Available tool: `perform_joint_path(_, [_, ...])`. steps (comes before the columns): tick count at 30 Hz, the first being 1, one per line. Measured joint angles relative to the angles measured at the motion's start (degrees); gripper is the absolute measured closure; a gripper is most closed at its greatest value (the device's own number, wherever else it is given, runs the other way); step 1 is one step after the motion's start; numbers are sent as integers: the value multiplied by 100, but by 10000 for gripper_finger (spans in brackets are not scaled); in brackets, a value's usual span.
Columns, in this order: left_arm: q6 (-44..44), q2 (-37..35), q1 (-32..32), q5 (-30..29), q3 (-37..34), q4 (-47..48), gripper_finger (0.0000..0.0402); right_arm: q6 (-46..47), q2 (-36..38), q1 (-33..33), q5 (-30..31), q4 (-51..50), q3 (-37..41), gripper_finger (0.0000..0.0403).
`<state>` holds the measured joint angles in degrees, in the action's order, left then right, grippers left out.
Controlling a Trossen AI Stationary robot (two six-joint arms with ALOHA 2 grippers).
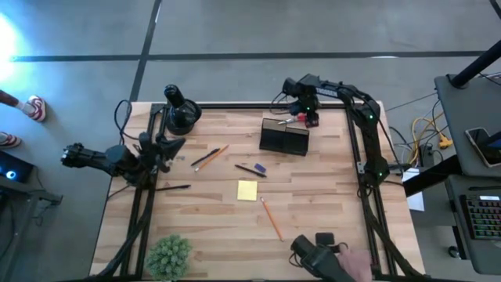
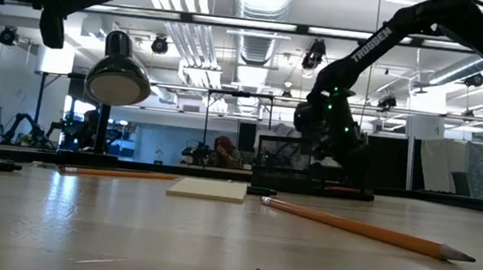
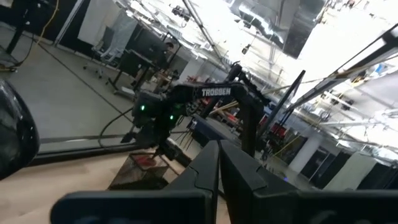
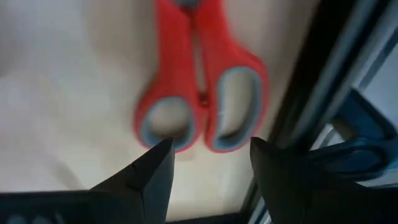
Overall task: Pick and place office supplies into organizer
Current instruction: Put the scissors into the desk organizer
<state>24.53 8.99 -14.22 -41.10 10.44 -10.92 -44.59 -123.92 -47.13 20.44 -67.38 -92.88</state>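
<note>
Red-handled scissors [image 4: 199, 93] lie flat on the wooden table by its far edge, just behind the black organizer [image 1: 283, 137]. My right gripper [image 4: 208, 165] hangs open above them, pointing steeply down, one finger on either side of the handle loops' end and no contact showing. In the high view it is just right of centre. A yellow sticky pad [image 1: 247, 189], orange pencils [image 1: 272, 218] [image 1: 211, 157], a dark pen with a purple piece [image 1: 255, 168] and a black pen [image 1: 174, 187] lie mid-table. My left gripper [image 3: 217, 168] waits shut at the left edge.
A round black object with an upright knob [image 1: 182, 113] stands at the far left. A small green plant [image 1: 169, 254] sits at the near left corner. A dark device [image 1: 319, 249] and a person's hand [image 1: 357, 263] show at the near right edge.
</note>
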Motion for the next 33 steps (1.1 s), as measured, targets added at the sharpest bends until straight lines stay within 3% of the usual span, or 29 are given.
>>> perform_joint_path(6, [2,4,0,2,0,-2,402,-231,-13,-66,-395,376,71,204])
perform_joint_path(16, [18,-2,0,2,0,-4,402,-688,31,-142,-330,903,472,206])
perform_joint_path(27, [16,-2,0,1,0,-7,402,-424,29,-227,-896,959,656,266])
perform_joint_path(33, [13,-4,0,-40,0,-9,402,-281,57,-141,-832,1038,832,305])
